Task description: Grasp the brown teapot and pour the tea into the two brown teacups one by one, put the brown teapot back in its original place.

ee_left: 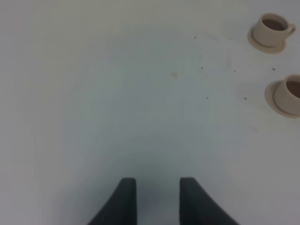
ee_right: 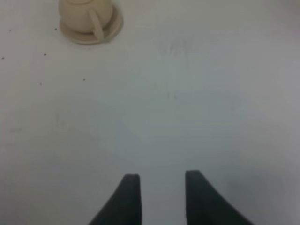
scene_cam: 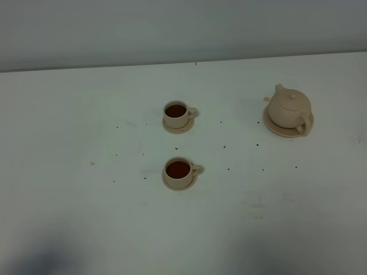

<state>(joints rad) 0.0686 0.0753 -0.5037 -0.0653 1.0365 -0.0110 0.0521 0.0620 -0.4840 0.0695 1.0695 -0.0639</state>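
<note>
You had the teapot (scene_cam: 289, 107) sitting upright on its wide saucer (scene_cam: 276, 128), at the right of the table (scene_cam: 86, 217) in the high view, spout toward the far edge and handle toward the near right. The lid was on. A small tan spot (scene_cam: 266, 99) lay on the table just beside the saucer, by the spout.

Your two cups stood well apart from the pot, near the middle of the table, one behind the other. The far cup (scene_cam: 176, 114) and the near cup (scene_cam: 178, 170) each sat on a small saucer, handles to the right, and both held dark tea. Small dark specks (scene_cam: 224, 146) were scattered over the table around them, and a pale crumb (scene_cam: 92, 163) lay off to the left.

Neither arm showed in the high view. Your left gripper (ee_left: 158, 192) hung over bare table with its fingers apart and nothing between them; both cups sat at the edge of its camera's view. Your right gripper (ee_right: 162, 190) likewise had its fingers apart and empty, over bare table, with the teapot (ee_right: 83, 15) and saucer (ee_right: 112, 29) well ahead of it, untouched.
</note>
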